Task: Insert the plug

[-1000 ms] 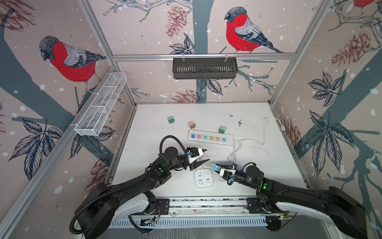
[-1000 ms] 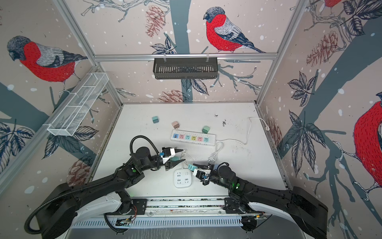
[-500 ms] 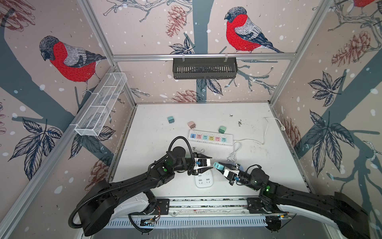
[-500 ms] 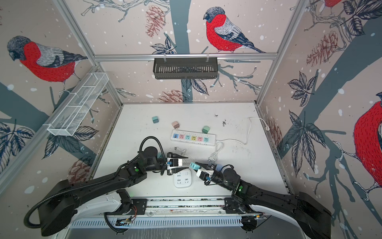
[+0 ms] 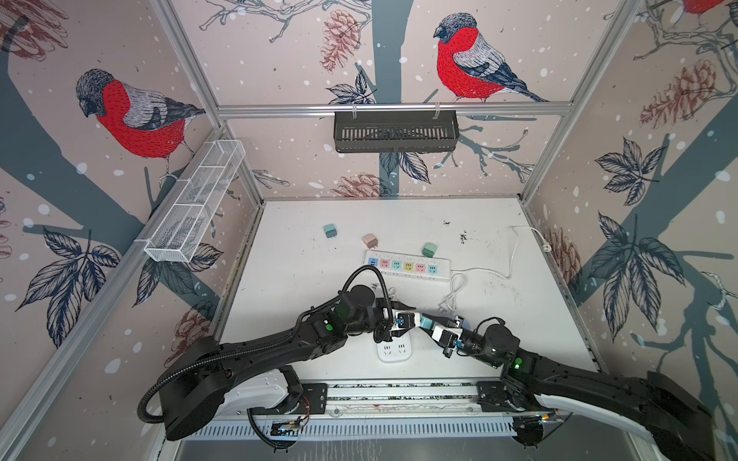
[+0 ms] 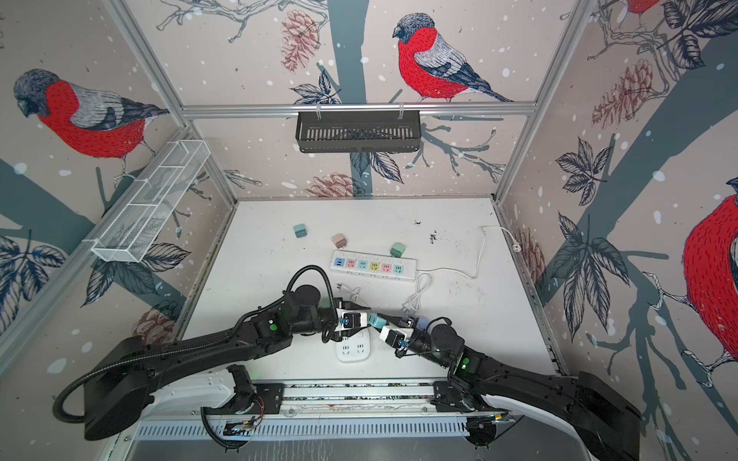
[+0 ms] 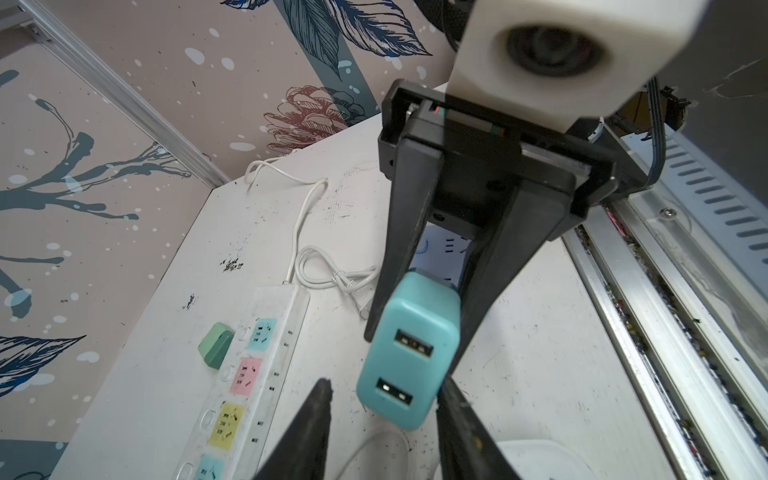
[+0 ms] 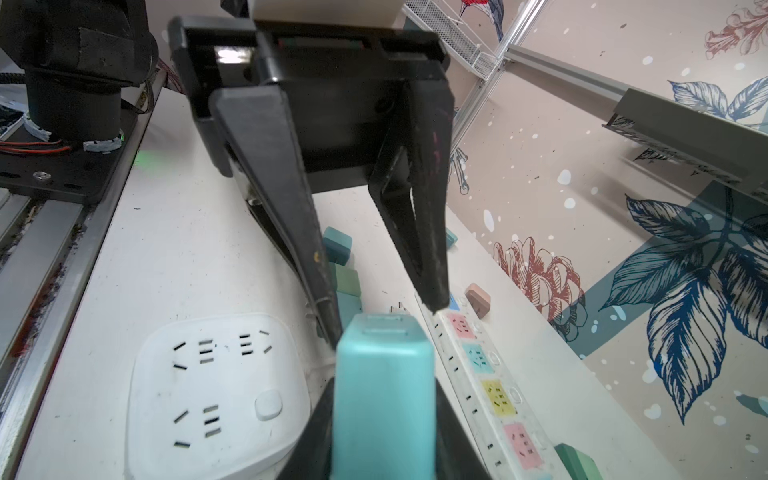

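Teal plug clamped in right fingers, aloft over the surface, near white socket. Left fingers parted either side of plug's end, gap on one side, not gripping. Strip beyond.

1. The plug runs off the edge of the right wrist view, and its pins cannot be seen.
2. The left arm hides the socket's far edge in both top views.
3. The strip is cut off in the left wrist view.
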### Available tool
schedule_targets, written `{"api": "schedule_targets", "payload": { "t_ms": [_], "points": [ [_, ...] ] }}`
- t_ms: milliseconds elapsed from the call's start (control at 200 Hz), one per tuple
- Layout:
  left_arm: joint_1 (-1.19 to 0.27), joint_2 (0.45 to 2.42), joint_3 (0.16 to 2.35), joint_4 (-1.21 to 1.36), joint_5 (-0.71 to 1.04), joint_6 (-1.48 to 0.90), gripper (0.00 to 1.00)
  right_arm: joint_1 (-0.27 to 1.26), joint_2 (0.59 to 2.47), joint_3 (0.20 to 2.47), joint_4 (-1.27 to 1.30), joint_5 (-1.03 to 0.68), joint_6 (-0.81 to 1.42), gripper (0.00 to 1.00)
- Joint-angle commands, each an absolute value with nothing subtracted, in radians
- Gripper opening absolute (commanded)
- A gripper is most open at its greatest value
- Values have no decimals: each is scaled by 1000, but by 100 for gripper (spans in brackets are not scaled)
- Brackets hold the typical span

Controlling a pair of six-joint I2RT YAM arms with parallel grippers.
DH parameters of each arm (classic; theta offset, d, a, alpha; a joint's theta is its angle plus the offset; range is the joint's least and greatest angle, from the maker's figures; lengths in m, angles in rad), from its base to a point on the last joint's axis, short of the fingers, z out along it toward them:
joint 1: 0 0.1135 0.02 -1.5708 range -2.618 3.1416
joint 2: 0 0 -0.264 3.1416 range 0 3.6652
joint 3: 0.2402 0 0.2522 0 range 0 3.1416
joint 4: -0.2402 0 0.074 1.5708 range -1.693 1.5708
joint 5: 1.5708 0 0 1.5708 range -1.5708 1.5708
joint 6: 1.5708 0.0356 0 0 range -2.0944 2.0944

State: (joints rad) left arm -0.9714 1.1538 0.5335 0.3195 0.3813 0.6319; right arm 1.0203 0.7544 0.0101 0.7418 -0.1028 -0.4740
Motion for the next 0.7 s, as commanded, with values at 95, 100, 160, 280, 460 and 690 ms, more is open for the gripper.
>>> {"api": "schedule_targets", "payload": {
  "t_ms": [95, 100, 160, 280, 460, 690],
  "points": [
    [-974, 1156, 544, 308, 391, 655, 43, 1029, 801, 38, 761, -110, -487, 1],
    [-974, 1156, 544, 307, 393, 656, 43, 1029, 801, 37, 762, -110, -487, 1],
    [-975, 1163, 549, 297, 415, 663, 45, 1032, 804, 40, 763, -116, -489, 0],
    [-976, 1181, 561, 272, 439, 675, 44, 1037, 803, 41, 759, -117, -492, 0],
    [-976, 1204, 584, 239, 466, 686, 37, 1038, 803, 39, 758, -120, -495, 1],
    [-979, 1226, 605, 200, 514, 702, 32, 1040, 807, 44, 751, -129, -497, 0]
  ]
}}
